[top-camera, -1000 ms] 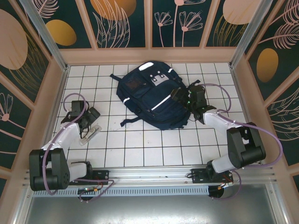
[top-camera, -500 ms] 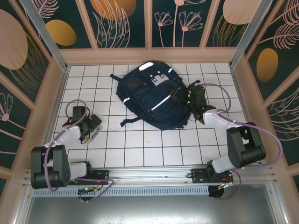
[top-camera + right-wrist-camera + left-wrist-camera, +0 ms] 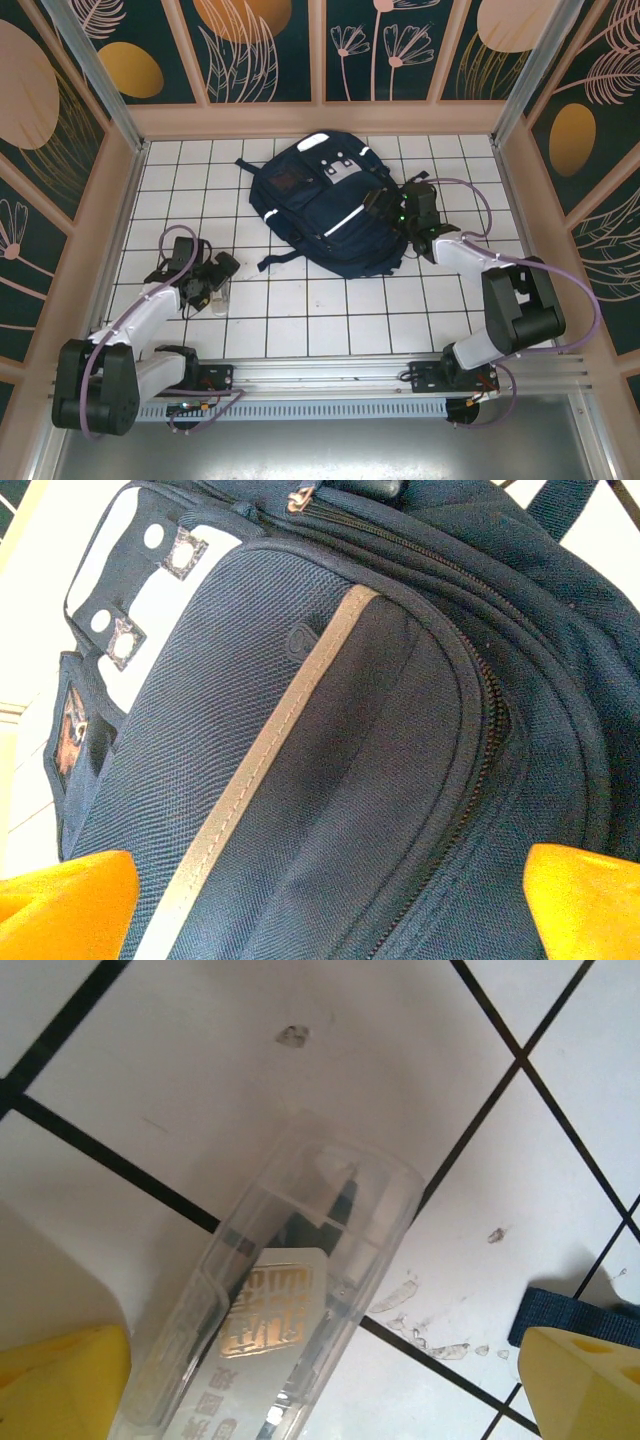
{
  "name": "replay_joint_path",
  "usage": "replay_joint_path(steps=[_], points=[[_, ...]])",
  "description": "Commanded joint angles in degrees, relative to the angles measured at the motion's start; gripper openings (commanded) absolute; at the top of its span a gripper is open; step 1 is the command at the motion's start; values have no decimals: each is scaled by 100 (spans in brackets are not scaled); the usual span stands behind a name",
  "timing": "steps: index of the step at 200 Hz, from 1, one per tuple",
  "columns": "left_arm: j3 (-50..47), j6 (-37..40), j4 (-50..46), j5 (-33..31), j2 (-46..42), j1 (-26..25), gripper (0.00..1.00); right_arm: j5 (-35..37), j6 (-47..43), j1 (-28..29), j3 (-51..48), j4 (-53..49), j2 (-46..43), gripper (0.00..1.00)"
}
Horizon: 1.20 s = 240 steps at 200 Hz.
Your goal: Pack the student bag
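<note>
I see the large dark navy fabric backpack (image 3: 320, 205) lying flat, front up, near the far edge of the white tiled table (image 3: 330, 310). It sits diagonally, white-grey patches farthest from me, a pale reflective stripe (image 3: 255, 775) crossing its zipped front pocket.

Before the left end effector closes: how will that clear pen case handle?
The clear plastic pen case looks rigid and smooth-walled, so probably slippery. Its flat, box-like shape suggests it may slide, not roll, on the tiled table. Contents look few, so likely light.

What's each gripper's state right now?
Left gripper: open over the clear case, holding nothing.
Right gripper: open at the bag, holding nothing.
</note>
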Motion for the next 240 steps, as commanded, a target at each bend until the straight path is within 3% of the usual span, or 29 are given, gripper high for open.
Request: replay_joint_path(steps=[1,29,89,118,151,199,240], points=[[495,578,-395,-444,421,-158,99,-114,88,86,239,50,114,99],[713,1180,-542,-800,935,-332,99,-98,79,106,307,-19,145,99],[584,1546,-449,-955,1355,-455,89,0,76,119,311,-95,121,99],[516,1577,-184,-924,1370,-456,65,-15,97,124,319,-83,163,99],[566,1578,7,-780,1607,-454,52,-19,65,157,327,-116,150,99],[912,1497,41,-826,1601,-454,43,-41,-76,199,311,-200,8,99],[1772,1267,252,-457,1713,-455,41,-602,-427,387,372,-34,-87,96]])
